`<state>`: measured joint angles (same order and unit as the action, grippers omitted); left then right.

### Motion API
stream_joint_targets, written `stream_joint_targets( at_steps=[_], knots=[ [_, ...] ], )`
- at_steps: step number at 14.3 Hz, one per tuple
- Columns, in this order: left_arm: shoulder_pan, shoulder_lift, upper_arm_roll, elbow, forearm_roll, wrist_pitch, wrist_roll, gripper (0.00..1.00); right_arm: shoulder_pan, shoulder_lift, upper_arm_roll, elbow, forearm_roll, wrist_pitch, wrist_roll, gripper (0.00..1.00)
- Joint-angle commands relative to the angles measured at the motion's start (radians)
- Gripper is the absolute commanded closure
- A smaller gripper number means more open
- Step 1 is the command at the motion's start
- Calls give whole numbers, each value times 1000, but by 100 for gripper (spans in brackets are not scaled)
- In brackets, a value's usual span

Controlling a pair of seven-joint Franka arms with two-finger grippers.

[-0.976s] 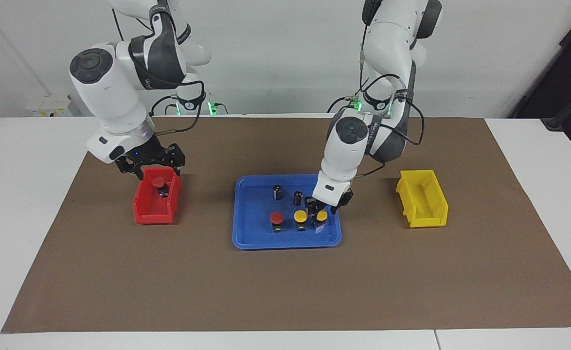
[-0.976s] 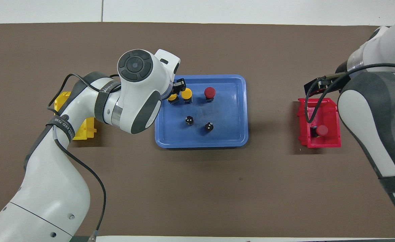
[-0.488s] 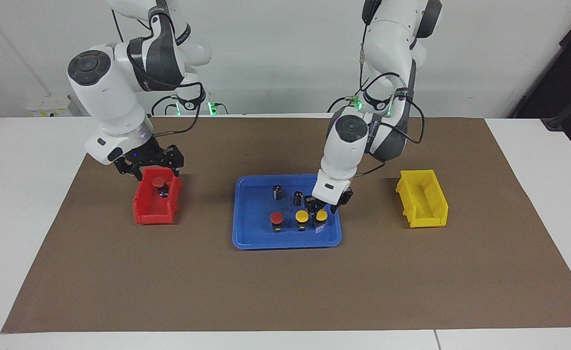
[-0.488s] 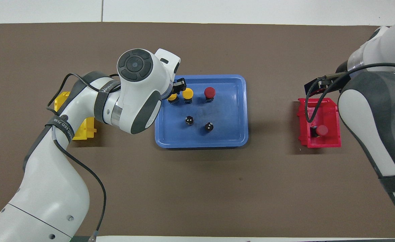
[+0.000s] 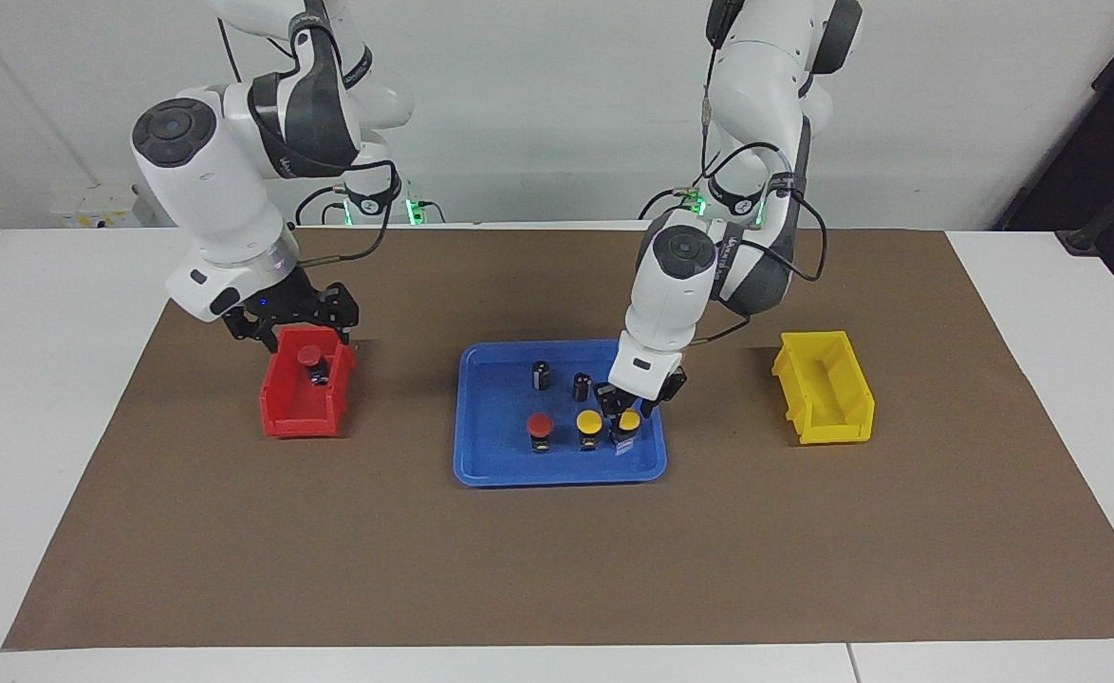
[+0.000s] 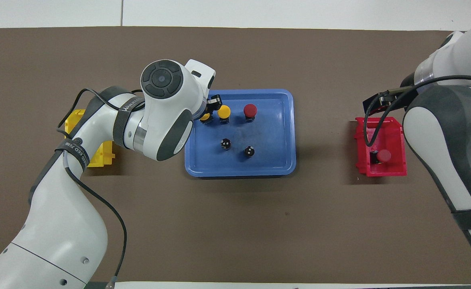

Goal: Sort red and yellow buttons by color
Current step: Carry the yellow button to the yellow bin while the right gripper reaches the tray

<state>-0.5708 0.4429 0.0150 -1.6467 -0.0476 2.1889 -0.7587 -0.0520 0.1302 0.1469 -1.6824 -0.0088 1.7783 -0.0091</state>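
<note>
Facing view: my left claw point(image 5: 625, 412) is down in the blue tray point(image 5: 491, 465), straddling the yellow button point(image 5: 627, 424) at the tray's left-arm end; whether it grips yet, I cannot tell. Yellow bin point(image 5: 827, 389) lies toward the left arm's end. Right claw point(image 5: 293, 323) waits, spread wide, over the red bin point(image 5: 301, 403).

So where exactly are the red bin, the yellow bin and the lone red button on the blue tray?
red bin point(image 5: 284, 417), facing view, its floor.
yellow bin point(image 5: 830, 387), facing view, its inside floor.
red button on the blue tray point(image 5: 540, 425), facing view, its domed cap.
</note>
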Motion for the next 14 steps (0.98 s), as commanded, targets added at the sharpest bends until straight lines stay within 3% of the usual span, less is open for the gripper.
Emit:
stream_joint_targets(
  at_steps=[1, 3, 5, 7, 11, 14],
  knots=[
    [-27, -20, 13, -42, 12, 35, -39, 47, -8, 9, 8, 10, -3, 3, 8, 1],
    [-27, -20, 14, -39, 12, 32, -41, 52, -8, 9, 8, 10, -5, 3, 17, 1],
    [-27, -20, 14, -30, 12, 23, -44, 79, -8, 9, 8, 9, -5, 7, 18, 1],
    [-20, -23, 19, 4, 12, -29, -42, 94, -8, 9, 8, 7, -3, 10, 18, 1],
    [32, -133, 19, 152, 14, -343, -15, 97, -6, 9, 8, 9, -3, 10, 18, 1],
    [141, -248, 22, 63, 18, -469, 222, 97, 10, 11, 10, 23, 3, 19, 69, 1]
  ],
)
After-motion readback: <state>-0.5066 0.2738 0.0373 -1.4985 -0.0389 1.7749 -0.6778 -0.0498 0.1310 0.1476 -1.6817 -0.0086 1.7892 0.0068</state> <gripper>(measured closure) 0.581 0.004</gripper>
